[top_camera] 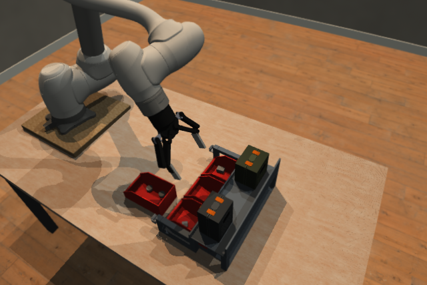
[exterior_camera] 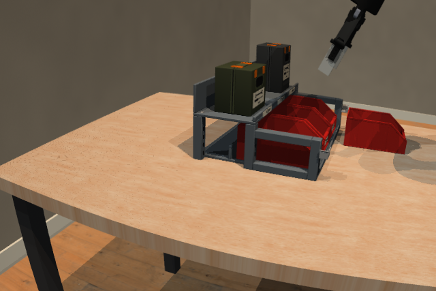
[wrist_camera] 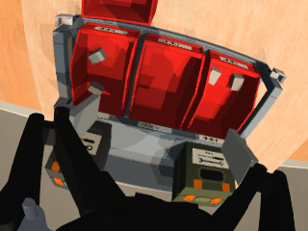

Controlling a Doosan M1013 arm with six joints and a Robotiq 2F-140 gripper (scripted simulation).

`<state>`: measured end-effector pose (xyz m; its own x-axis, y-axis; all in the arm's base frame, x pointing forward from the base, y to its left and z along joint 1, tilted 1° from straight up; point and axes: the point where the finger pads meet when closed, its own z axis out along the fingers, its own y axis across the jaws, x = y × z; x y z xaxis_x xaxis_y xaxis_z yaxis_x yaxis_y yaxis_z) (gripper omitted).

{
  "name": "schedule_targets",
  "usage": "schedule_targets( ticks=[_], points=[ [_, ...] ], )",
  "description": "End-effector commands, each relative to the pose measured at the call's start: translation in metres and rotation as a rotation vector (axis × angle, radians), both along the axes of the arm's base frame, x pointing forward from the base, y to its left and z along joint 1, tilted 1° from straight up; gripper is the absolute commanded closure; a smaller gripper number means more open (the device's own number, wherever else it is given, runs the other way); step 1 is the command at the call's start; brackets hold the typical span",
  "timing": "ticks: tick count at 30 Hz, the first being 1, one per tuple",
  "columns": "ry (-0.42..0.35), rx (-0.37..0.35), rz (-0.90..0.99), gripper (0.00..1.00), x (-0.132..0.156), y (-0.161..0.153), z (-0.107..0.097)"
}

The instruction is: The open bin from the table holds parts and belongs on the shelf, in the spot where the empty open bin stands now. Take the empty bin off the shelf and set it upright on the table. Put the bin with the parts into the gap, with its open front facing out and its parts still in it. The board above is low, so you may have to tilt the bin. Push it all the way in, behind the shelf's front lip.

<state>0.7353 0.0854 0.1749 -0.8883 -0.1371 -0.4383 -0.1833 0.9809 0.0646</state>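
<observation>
A grey shelf [top_camera: 247, 205] [exterior_camera: 283, 136] [wrist_camera: 61, 48] holds three red open bins in its lower level. The middle bin [top_camera: 203, 187] [exterior_camera: 302, 109] [wrist_camera: 164, 79] is empty; the bins on either side of it hold grey parts. A fourth red bin with two grey parts [top_camera: 150, 192] [exterior_camera: 375, 131] [wrist_camera: 120, 10] stands upright on the table just in front of the shelf. My gripper [top_camera: 187, 158] [exterior_camera: 330, 64] [wrist_camera: 164, 124] is open and empty. It hangs in the air above the gap between the table bin and the shelf front, touching nothing.
A green case [top_camera: 251, 166] [exterior_camera: 240, 86] [wrist_camera: 204, 180] and a dark case [top_camera: 215, 215] [exterior_camera: 275, 66] stand on the shelf's low top board. The arm's base sits on a brown plate [top_camera: 77, 130] at the table's far left. The wooden table [top_camera: 327, 185] [exterior_camera: 140, 161] carries everything.
</observation>
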Motion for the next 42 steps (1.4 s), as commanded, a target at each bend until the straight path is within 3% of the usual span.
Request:
schedule_targets(
  ticks=[1,21,22,42],
  points=[
    [0.000,0.000,0.000,0.00,0.0000,0.0000,0.0001],
    [0.000,0.000,0.000,0.00,0.0000,0.0000,0.0001],
    [0.000,0.000,0.000,0.90,0.0000,0.0000,0.0001],
    [0.000,0.000,0.000,0.90,0.0000,0.0000,0.0001]
  ],
)
